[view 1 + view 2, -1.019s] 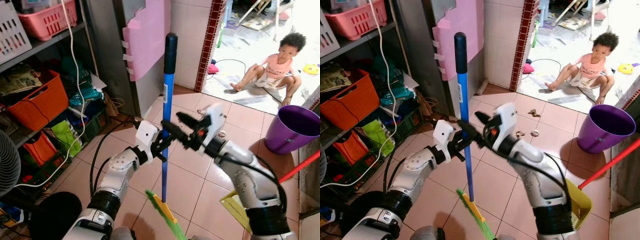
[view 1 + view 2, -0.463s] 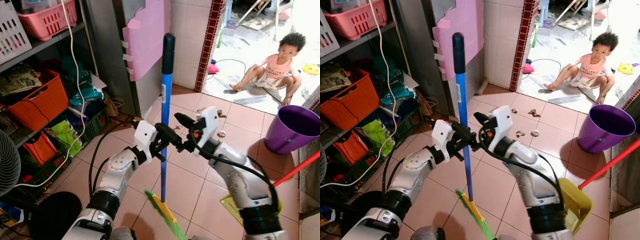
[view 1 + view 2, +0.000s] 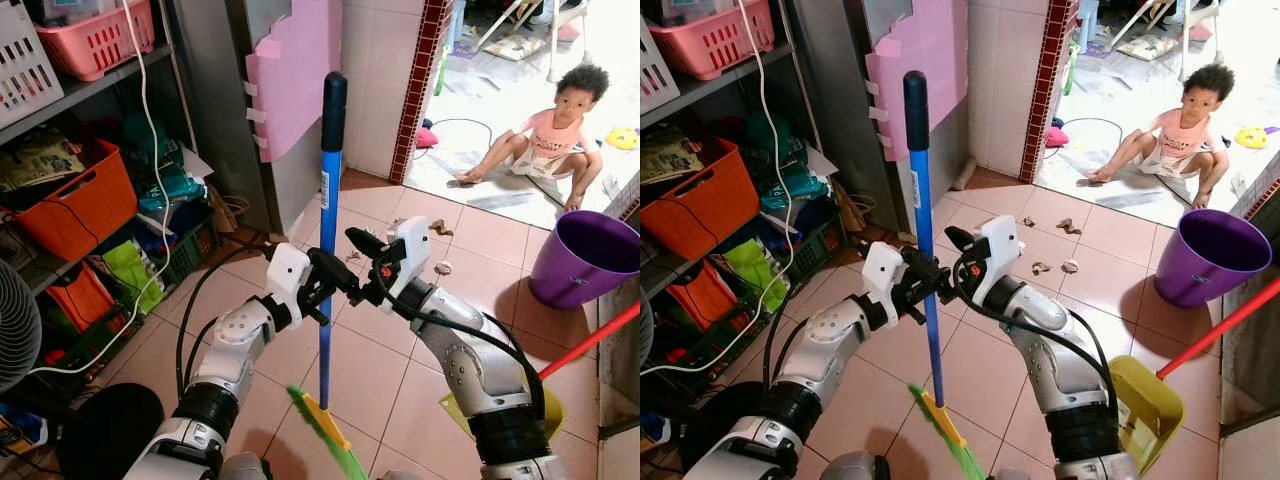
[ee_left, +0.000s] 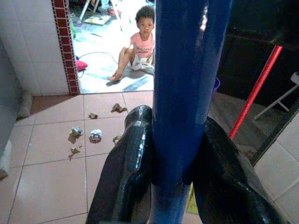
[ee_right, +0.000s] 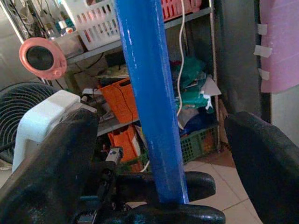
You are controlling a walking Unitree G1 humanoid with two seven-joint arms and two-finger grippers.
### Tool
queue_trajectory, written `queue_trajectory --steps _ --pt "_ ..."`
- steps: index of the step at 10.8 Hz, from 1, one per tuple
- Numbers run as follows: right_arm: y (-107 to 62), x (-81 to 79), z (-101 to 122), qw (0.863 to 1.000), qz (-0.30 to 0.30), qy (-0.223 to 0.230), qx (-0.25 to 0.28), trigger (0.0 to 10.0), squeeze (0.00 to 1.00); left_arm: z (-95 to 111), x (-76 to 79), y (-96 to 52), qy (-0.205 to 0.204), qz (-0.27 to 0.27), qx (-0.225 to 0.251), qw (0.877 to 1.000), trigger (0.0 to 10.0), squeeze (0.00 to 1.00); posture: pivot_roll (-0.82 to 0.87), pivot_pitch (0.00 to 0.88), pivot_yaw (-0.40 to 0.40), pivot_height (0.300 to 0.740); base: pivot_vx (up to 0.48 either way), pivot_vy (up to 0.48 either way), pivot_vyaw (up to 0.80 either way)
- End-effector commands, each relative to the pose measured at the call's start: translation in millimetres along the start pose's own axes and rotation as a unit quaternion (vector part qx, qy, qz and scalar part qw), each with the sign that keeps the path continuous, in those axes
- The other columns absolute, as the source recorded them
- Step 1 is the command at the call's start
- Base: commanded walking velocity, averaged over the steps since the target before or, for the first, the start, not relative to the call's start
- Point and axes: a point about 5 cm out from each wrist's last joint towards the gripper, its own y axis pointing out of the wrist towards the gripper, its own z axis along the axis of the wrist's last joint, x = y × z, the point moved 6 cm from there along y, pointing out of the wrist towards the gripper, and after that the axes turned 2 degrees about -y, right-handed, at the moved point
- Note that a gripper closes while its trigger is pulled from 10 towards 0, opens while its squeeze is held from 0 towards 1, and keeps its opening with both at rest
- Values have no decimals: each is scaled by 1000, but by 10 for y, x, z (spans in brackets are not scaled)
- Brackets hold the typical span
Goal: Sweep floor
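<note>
Broom first: it stands nearly upright on the tiled floor in front of the robot, blue handle up, green bristles and yellow head down near the robot's feet. The left claw is clamped on the handle about midway up; the left wrist view shows both black fingers pressed against either side of the blue shaft. The right claw sits just beside it at nearly the same height, its fingers spread wide with the handle between them and not yet gripping (the right wrist view shows a clear gap on each side of the shaft).

Scraps of crumpled paper lie on the tiles ahead, between the robot and the doorway. A purple bucket stands to the right, a yellow dustpan with a red stick rests by the robot's right side, and a child sits on the floor beyond the doorway.

Risks, as I judge them: with one claw holding, the long handle could pivot or slip once it is swung. If the right claw closes off-centre it may push the shaft aside instead of gripping it. A wide sweep could also strike the bucket, snag the hanging white cable by the shelves, or reach too near the child.
</note>
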Motion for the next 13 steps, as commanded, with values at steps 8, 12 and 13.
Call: queue_trajectory --steps 8,12,13 --pt "91 -61 -241 999 11 -10 -39 8510 0 147 150 93 23 -34 22 999 0 0 -83 0 34 740 0 0 0" --pt "186 31 -156 999 0 -18 -28 9922 0 133 178 98 22 -39 20 999 0 0 -83 0 33 740 0 0 0" --pt "201 56 -127 999 -2 -21 -25 10000 0 129 181 98 21 -39 20 999 0 0 -83 0 32 740 0 0 0"
